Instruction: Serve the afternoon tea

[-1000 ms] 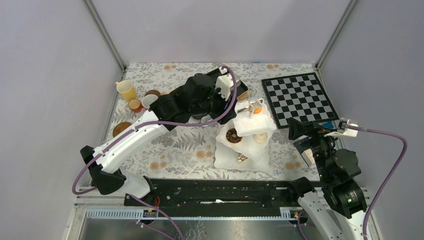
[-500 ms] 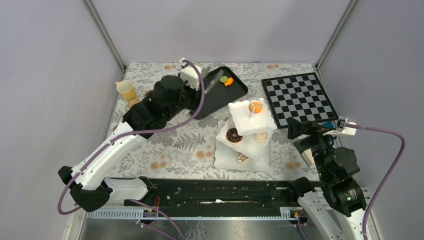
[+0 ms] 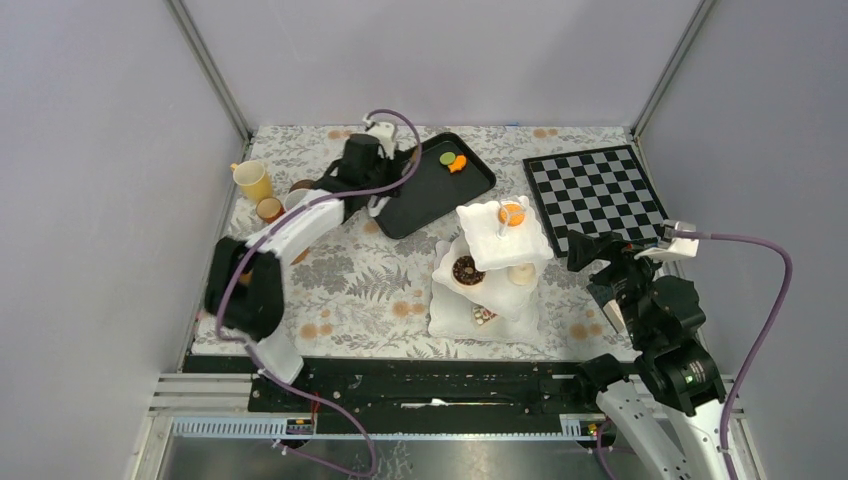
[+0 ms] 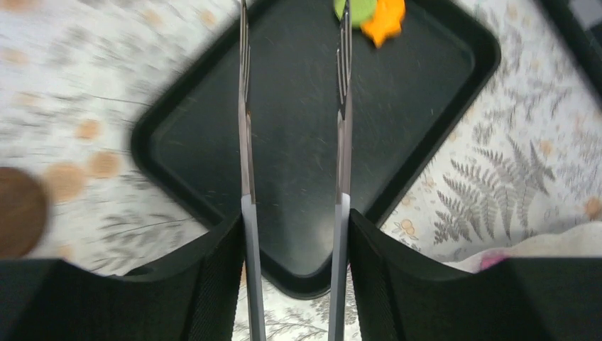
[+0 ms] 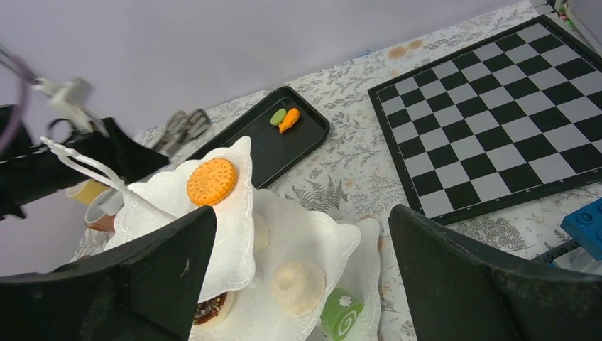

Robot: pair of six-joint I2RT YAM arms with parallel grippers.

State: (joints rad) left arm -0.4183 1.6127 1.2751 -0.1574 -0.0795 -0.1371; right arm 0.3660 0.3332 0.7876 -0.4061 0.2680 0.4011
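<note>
**Tongs poised over the tray**

The silver tongs [image 4: 343, 142] are gripped in the fingers of the left gripper [image 4: 294, 220], blades apart and empty, above the black tray [image 4: 426, 92]. They are pointed at the green macaron [image 4: 358, 8] and orange toy cake [image 4: 383, 20] at its far end, probably to be lifted next. The white three-tier stand [image 3: 490, 248], right of the tray, already carries several cakes [image 3: 467, 270]. The right gripper [image 5: 302, 213] is held open and empty to its right.

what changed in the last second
The left gripper, holding the tongs, pulled back left from the top tier of the white stand to over the black tray, leaving the orange macaron on that tier. The stand stayed put; the right gripper barely shifted.
</note>
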